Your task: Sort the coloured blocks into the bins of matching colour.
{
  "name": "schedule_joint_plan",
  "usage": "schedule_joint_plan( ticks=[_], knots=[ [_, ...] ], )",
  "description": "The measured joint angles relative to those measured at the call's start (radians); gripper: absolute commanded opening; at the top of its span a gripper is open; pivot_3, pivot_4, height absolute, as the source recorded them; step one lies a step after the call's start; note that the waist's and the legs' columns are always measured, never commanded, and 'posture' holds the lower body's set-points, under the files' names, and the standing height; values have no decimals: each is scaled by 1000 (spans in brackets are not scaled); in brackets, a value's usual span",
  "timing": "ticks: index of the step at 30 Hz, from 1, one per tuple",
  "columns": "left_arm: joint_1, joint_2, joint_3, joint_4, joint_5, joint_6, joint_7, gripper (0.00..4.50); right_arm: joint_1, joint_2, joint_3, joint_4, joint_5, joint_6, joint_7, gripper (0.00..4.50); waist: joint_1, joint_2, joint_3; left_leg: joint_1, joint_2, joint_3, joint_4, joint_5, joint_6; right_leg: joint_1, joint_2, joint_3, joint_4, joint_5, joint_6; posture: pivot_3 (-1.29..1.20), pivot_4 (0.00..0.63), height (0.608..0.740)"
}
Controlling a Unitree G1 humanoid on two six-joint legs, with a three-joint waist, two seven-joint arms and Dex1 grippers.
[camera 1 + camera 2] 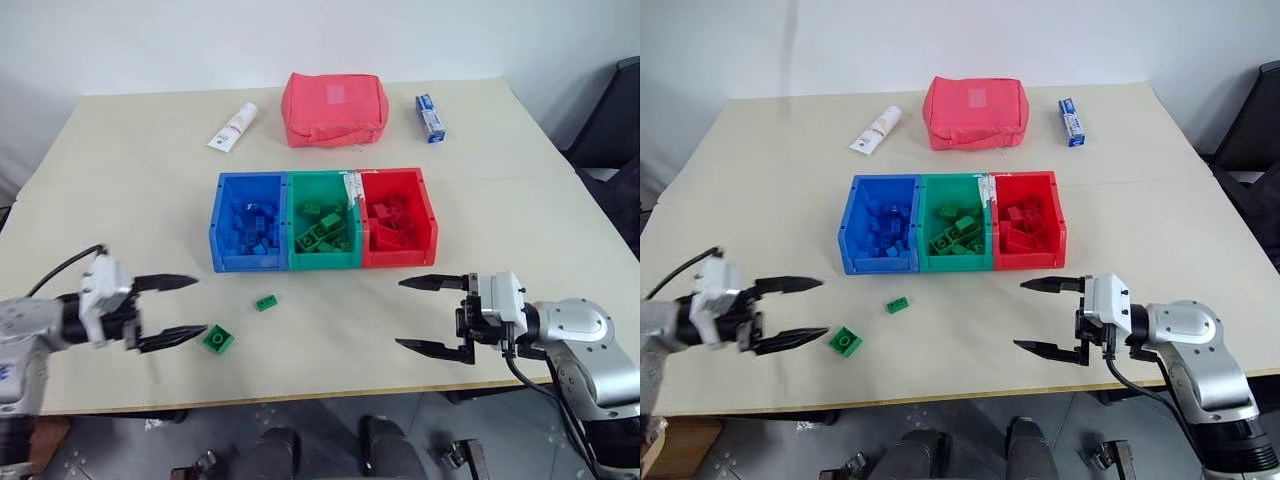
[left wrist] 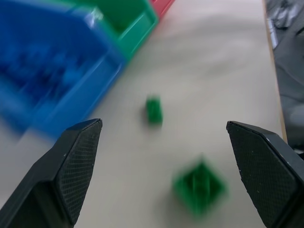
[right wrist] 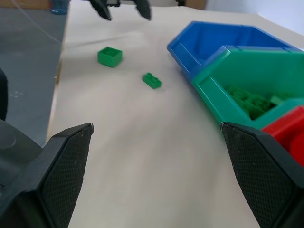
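Right now both hands hang low over the near edge of the table (image 1: 500, 200), one at each side, each with its two black fingers spread wide and nothing between them. The left hand (image 1: 180, 308) points toward the middle of the table, and the square green block (image 1: 218, 340) lies just beside the tip of its lower finger; whether the two touch I cannot tell. A smaller, oblong green block (image 1: 265, 302) lies a little further in, between that square one and the bins.

The right hand (image 1: 430, 315) is aimed to the left across bare tabletop, well apart from both loose blocks.

The three bins stand joined in a row mid-table: the blue bin (image 1: 248, 222) on the left, the green bin (image 1: 322, 222) in the middle, the red bin (image 1: 398, 218) on the right. Each holds a heap of bricks of its own colour.

Behind the bins, toward the far edge, sits a red fabric pouch (image 1: 334, 108), with a white tube (image 1: 233, 127) lying to its left and a small blue and white box (image 1: 430, 117) to its right.
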Motion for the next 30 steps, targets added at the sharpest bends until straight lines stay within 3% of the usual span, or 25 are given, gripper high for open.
schedule_joint_plan(
  ticks=[5,13,16,27,30],
  knots=[
    [-84,4,-207,-96,144,167,160,4456,67,-12,-33,-27,-1,0,-22,4500,-3,0,0,0,1,2,0,0,0,-1,2,2,2,0,0,0,150,740],
    [-194,-80,-375,-105,288,277,327,4456,172,-15,-80,-127,1,16,-88,4500,2,0,0,0,1,2,1,0,0,-1,2,2,0,0,0,0,150,740],
    [-213,-80,-405,-95,320,279,337,3863,180,-15,-86,-141,3,21,-106,4500,2,0,0,0,1,2,1,0,-1,-1,2,2,0,0,0,0,150,740],
    [-243,-94,-427,-63,328,263,320,563,190,-20,-116,-162,9,38,-139,4500,7,1,-1,1,1,2,1,0,-1,0,2,2,1,0,0,0,150,740],
    [-247,-152,-411,-46,321,266,342,462,204,-16,-125,-166,10,42,-164,4500,16,1,-1,1,0,2,2,0,-1,0,1,2,1,0,0,0,150,740]
  ],
)
